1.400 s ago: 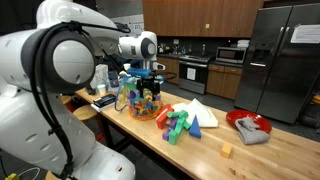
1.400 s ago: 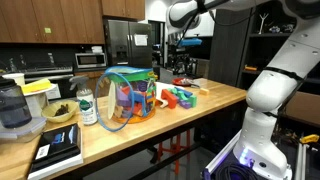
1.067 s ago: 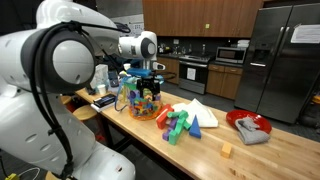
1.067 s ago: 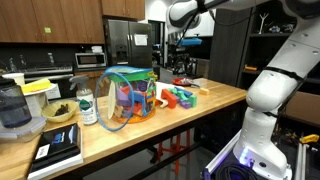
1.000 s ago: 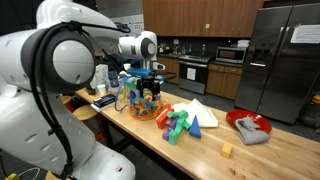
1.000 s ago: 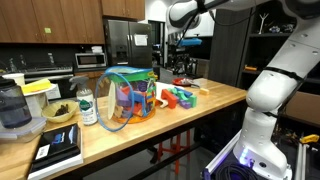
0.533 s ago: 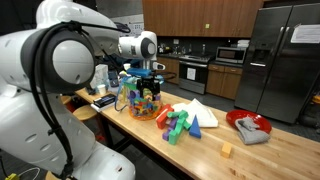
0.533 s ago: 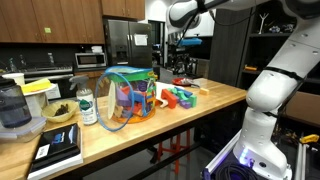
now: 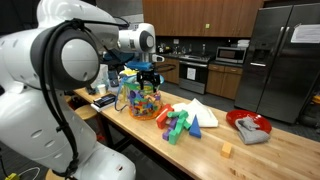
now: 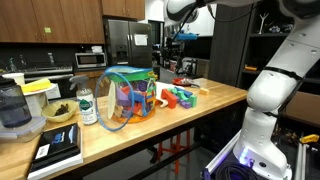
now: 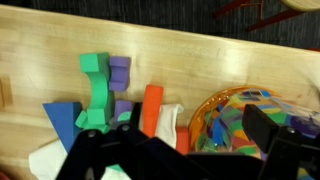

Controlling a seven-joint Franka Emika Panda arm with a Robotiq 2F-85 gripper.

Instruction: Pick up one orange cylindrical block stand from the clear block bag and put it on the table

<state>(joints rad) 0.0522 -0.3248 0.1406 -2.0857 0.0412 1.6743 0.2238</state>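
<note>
The clear block bag (image 9: 142, 99) (image 10: 128, 97) stands on the table (image 9: 265, 152) (image 10: 175, 125), bulging with blocks of many colours. In the wrist view its orange-rimmed base (image 11: 238, 115) lies at the lower right. I cannot pick out the orange cylindrical block stand among the pieces inside. My gripper (image 9: 149, 75) (image 10: 180, 46) (image 11: 178, 135) hangs open and empty above the bag, its dark fingers (image 11: 268, 130) apart and clear of the rim.
A loose pile of green, purple and blue blocks (image 9: 178, 125) (image 11: 100, 90) with a red-orange bar (image 11: 151, 108) lies beside the bag. Farther along are a small tan cube (image 9: 227, 151) and a red plate (image 9: 243, 119). A bottle (image 10: 87, 106) and bowl (image 10: 60, 112) stand behind the bag.
My arm has risen slightly, lifting the open gripper a little higher above the bag. Nothing on the table has moved.
</note>
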